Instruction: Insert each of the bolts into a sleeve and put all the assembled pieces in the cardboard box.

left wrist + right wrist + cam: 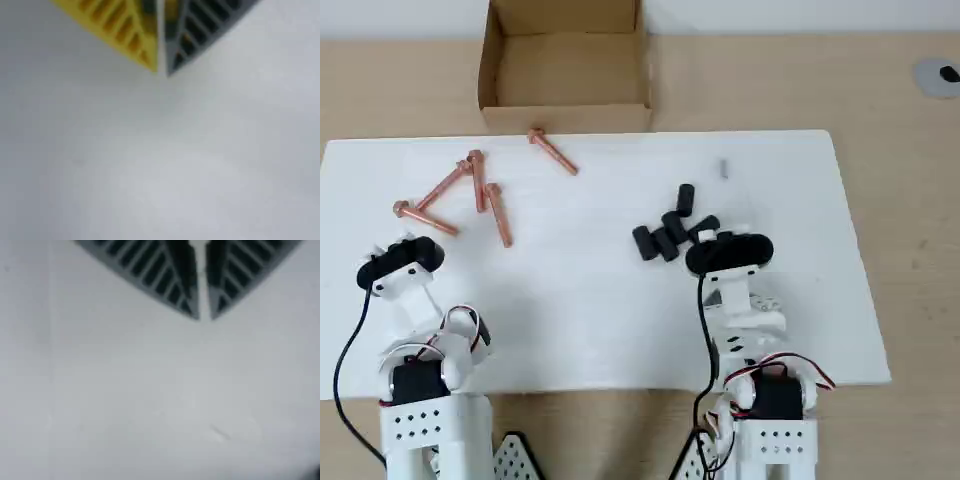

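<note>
Uppermost, bolt [553, 152] lies diagonal, head toward box [565, 118].

The left gripper [161, 70] over a white sheet [160, 170].
A yellow finger [117, 25] and a black finger [212, 22], both ribbed, lie closed against each other with a thin pale seam between; their tips end in two separate points. Whether the tips touch the sheet cannot be told.

Bolts [478, 182] lie left of sleeves [666, 240], cardboard box [565, 118] behind.
</note>
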Controlling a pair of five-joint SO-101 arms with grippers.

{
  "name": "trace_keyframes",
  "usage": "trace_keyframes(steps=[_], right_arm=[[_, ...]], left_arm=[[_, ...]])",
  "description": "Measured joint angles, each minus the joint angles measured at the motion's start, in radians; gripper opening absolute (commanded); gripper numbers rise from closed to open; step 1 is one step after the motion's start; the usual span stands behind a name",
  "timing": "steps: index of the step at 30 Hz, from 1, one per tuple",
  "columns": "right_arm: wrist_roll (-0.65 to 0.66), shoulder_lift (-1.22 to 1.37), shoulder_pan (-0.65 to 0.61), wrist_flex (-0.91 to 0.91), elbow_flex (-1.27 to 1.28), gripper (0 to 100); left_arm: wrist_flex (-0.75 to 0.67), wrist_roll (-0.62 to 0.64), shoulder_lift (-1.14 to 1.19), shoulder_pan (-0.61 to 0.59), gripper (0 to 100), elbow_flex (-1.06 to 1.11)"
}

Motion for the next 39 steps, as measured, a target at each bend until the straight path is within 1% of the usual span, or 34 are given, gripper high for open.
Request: trace_keyframes(steps=[37,39], right_arm=[[0.000,0.000,0.000,-0.009,0.000,1.2],[0.000,0.000,0.000,-0.009,-0.005,1.2]], left_arm=[[-0.003,0.000,0.000,0.000,1,0.000],[-0.003,0.000,0.000,-0.005,1,-0.023]])
